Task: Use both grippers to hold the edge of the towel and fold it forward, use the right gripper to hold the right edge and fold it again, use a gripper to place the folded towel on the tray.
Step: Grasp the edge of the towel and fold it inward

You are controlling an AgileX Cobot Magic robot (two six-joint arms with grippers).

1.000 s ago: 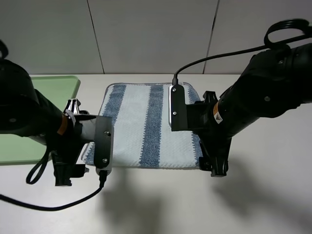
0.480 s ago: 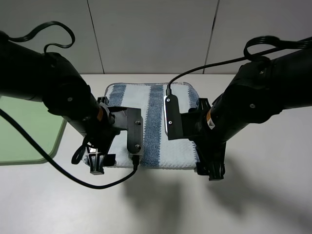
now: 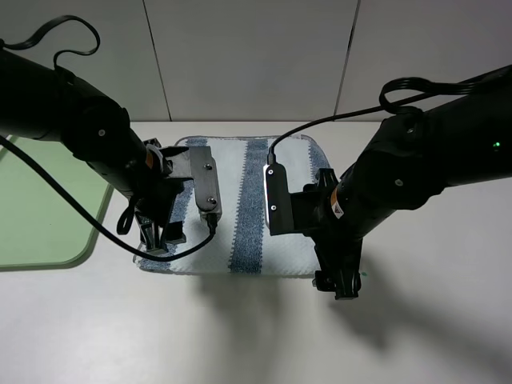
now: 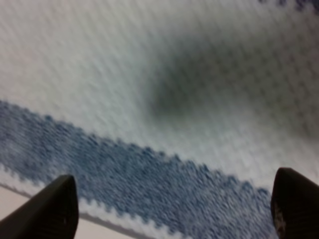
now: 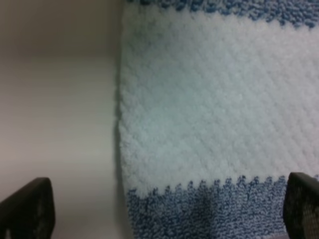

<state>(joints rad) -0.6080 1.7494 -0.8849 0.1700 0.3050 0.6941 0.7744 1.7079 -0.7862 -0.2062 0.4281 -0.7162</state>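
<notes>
Towel [image 3: 248, 200] lies flat mid-table, right of the tray [image 3: 40, 232]. Left gripper [image 3: 162, 239] and right gripper [image 3: 336, 285] both gape over its near corners; I want each lowered squarely onto the near hem, pinching one layer together.

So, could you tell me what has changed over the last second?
The left gripper swung in from near the tray to the near-left corner of the towel; the right gripper edged left at its near-right corner. Both stay open, holding nothing. Towel and tray unmoved.

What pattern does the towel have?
The towel has broad blue-grey and white stripes, which show best in the exterior high view.
</notes>
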